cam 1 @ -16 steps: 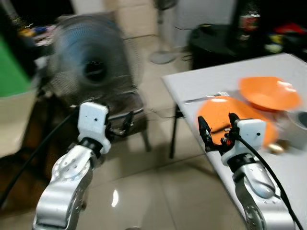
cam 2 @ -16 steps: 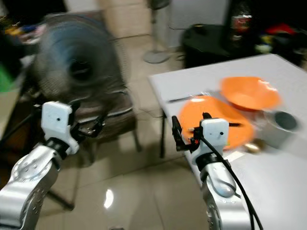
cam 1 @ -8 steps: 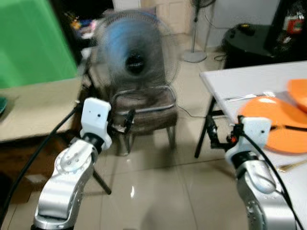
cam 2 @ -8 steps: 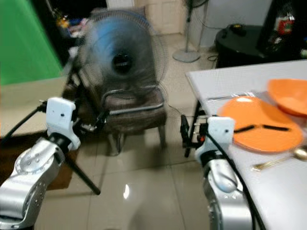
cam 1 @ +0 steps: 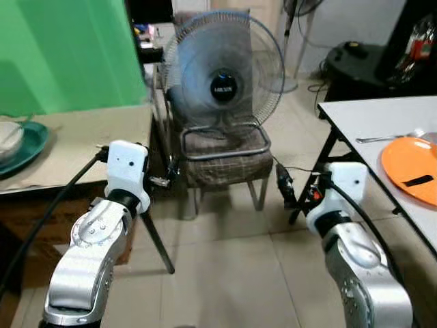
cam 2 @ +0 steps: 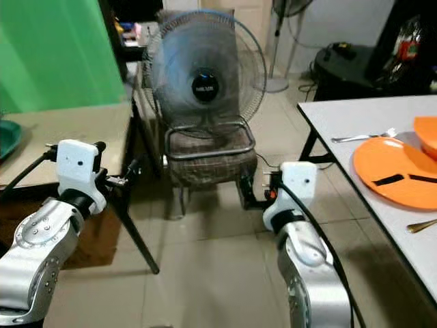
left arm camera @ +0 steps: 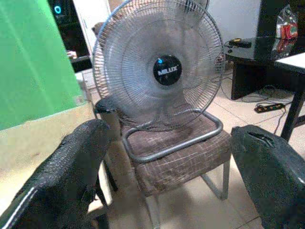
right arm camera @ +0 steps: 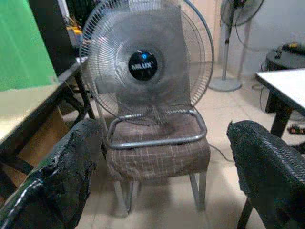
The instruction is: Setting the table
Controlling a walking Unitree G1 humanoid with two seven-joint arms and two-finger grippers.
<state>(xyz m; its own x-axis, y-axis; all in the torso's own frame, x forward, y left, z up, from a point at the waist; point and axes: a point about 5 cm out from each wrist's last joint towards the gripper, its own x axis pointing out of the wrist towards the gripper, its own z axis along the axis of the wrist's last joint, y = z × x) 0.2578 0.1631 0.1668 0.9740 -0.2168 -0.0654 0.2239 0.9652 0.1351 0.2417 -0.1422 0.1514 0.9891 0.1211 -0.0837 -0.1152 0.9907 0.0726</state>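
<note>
Both silver arms reach forward at mid-height, elbows bent, with the left gripper (left arm camera: 167,157) and the right gripper (right arm camera: 164,157) level and side by side, each with its jaws spread wide apart and holding nothing between the black fingers (right arm camera: 66,176).

We take this for a home's living room, tiled floor (cam 1: 225,273), electric fan (cam 1: 224,68) on a cushioned chair (cam 1: 225,158), white tabletop (cam 2: 355,116) with orange plate (cam 2: 399,179), green wall (cam 1: 61,55).

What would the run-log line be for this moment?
phase: between tables | left gripper: open, empty | right gripper: open, empty | ahead: fan on chair | orange plate on white table
</note>
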